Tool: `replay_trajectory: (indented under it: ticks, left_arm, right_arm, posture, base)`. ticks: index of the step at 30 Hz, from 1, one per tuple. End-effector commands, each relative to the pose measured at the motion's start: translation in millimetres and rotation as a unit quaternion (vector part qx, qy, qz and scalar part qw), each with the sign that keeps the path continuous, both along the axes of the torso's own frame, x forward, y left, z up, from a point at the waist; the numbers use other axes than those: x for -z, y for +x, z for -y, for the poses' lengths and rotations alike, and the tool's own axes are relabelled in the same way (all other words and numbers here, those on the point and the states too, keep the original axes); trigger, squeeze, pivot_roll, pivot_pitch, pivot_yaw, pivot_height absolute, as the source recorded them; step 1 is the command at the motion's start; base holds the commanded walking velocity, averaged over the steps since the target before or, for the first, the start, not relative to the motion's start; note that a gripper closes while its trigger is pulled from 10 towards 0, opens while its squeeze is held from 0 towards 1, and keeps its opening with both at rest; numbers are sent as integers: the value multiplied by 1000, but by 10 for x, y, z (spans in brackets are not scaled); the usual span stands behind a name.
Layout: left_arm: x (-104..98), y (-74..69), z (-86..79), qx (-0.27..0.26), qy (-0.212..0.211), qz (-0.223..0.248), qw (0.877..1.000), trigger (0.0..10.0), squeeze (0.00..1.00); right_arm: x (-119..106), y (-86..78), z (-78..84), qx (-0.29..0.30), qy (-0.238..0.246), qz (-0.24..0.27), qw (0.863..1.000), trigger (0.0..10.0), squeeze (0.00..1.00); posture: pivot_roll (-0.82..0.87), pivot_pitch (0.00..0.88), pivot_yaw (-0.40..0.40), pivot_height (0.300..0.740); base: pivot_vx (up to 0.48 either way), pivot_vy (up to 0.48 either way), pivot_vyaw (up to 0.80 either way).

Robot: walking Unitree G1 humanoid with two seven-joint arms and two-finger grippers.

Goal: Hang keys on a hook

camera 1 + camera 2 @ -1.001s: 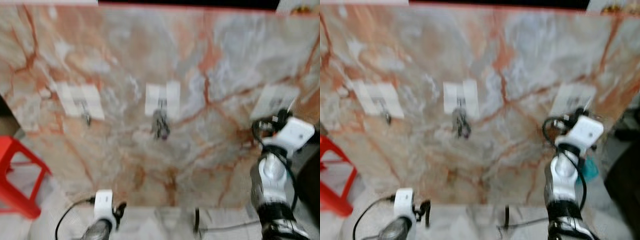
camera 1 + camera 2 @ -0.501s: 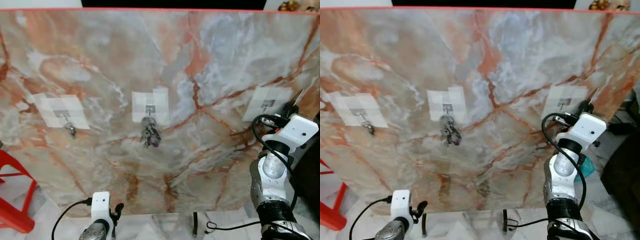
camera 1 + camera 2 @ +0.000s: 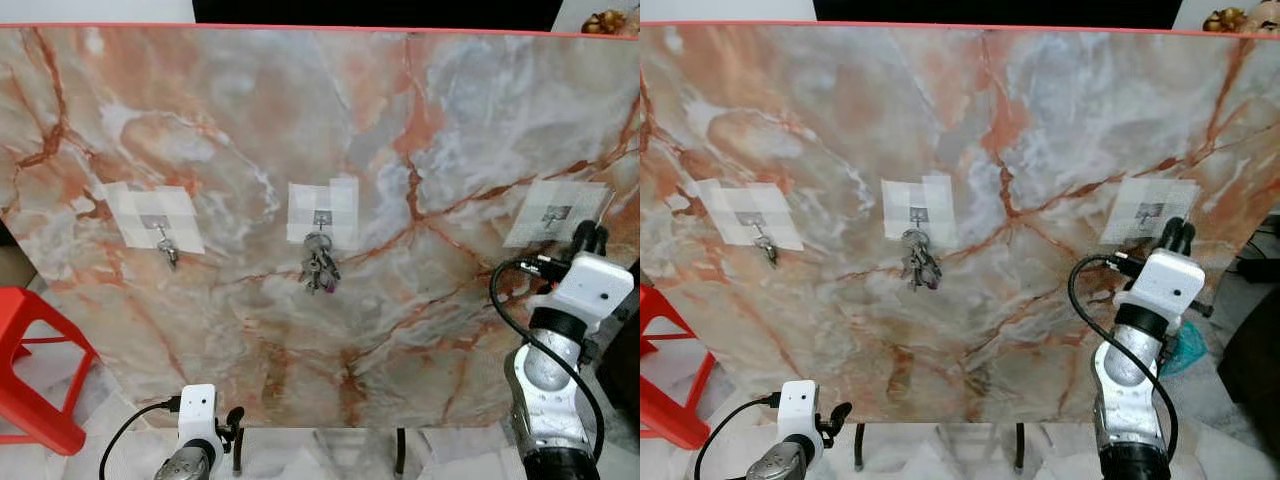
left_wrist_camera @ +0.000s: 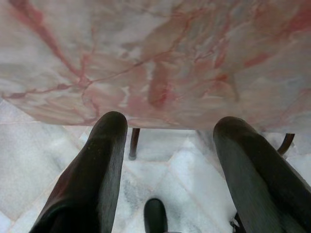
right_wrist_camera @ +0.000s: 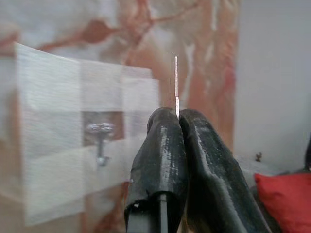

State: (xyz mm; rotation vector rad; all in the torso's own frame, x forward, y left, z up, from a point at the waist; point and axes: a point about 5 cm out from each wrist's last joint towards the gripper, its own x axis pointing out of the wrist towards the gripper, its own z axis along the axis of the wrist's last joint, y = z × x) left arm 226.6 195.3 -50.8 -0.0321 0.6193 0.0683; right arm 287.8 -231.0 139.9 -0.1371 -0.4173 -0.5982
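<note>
An upright marble board [image 3: 300, 130] carries three taped metal hooks. A bunch of keys [image 3: 318, 268] hangs from the middle hook [image 3: 320, 222]. The left hook [image 3: 163, 240] and the right hook [image 3: 556, 214] each sit on a white tape patch. My right gripper [image 3: 591, 236] is raised just right of and slightly below the right hook [image 5: 99, 138]. It is shut on a thin silver key [image 5: 176, 82] that sticks out past the fingertips, seen edge-on. My left gripper [image 4: 167, 145] hangs low by the board's bottom edge, open, holding nothing.
A red stool [image 3: 40, 370] stands on the floor at the left. The board rests on thin dark legs [image 3: 400, 455] over pale marble floor tiles. Something teal [image 3: 1185, 345] and dark furniture [image 3: 1255, 370] lie to the right of the board.
The whole picture has shifted and sharpened as the camera moved. My right gripper stays beside the right hook, now slightly nearer to it. The left arm stays low.
</note>
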Motion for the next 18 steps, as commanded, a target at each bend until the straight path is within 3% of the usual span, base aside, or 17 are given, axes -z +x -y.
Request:
replay_trajectory:
  ticks: [1, 8, 18]
  left_arm:
    - [14, -15, 4, -3, -4, -4, 1000, 10000, 0]
    - [6, -6, -3, -4, -2, -2, 1000, 10000, 0]
    - [9, -11, -1, -3, -1, -2, 1000, 10000, 0]
  right_arm:
    - [-61, 7, -23, -2, -3, 8, 1000, 10000, 0]
    - [-124, 127, -183, -49, -5, 6, 999, 10000, 0]
    - [-114, 169, -223, -66, -20, -3, 998, 10000, 0]
  posture:
    - [-14, 0, -39, 740]
    - [-7, 0, -39, 740]
    - [-7, 0, -40, 740]
  base:
    - [0, 0, 0]
    - [0, 0, 0]
    - [0, 0, 0]
